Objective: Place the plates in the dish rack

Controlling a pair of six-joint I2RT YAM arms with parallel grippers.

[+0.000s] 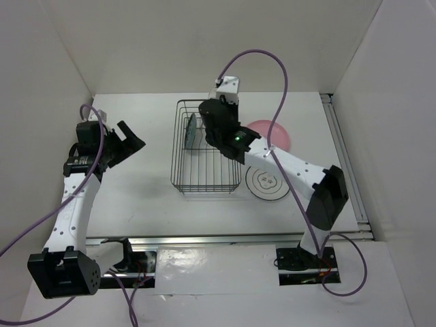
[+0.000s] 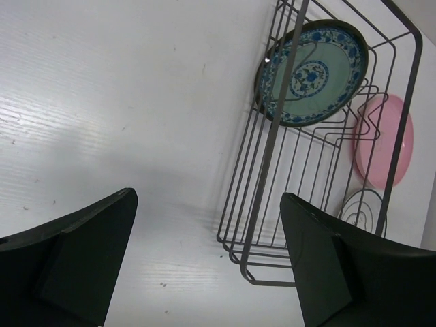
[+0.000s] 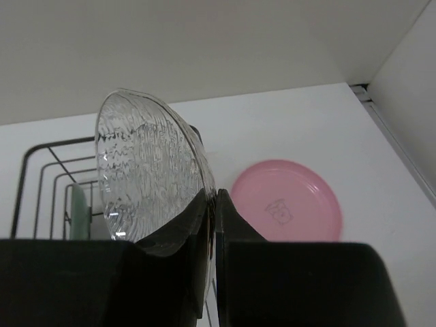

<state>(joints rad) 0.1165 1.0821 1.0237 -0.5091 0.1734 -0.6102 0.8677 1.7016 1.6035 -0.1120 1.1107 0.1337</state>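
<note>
The dark wire dish rack (image 1: 204, 178) stands mid-table. The teal-green patterned plate (image 1: 191, 131) stands upright in its far left end, and shows in the left wrist view (image 2: 313, 71). My right gripper (image 3: 212, 204) is shut on the rim of the clear glass plate (image 3: 146, 170), held on edge above the rack's far end; in the top view the gripper (image 1: 216, 122) hides it. The pink plate (image 1: 276, 134) and the white line-drawing plate (image 1: 267, 182) lie flat right of the rack. My left gripper (image 1: 129, 146) is open and empty, left of the rack.
White walls close in the table on the left, back and right. A metal rail (image 1: 344, 163) runs along the right edge. The right arm (image 1: 293, 167) stretches over the white plate's far side. A purple cable (image 1: 279, 82) loops above the rack.
</note>
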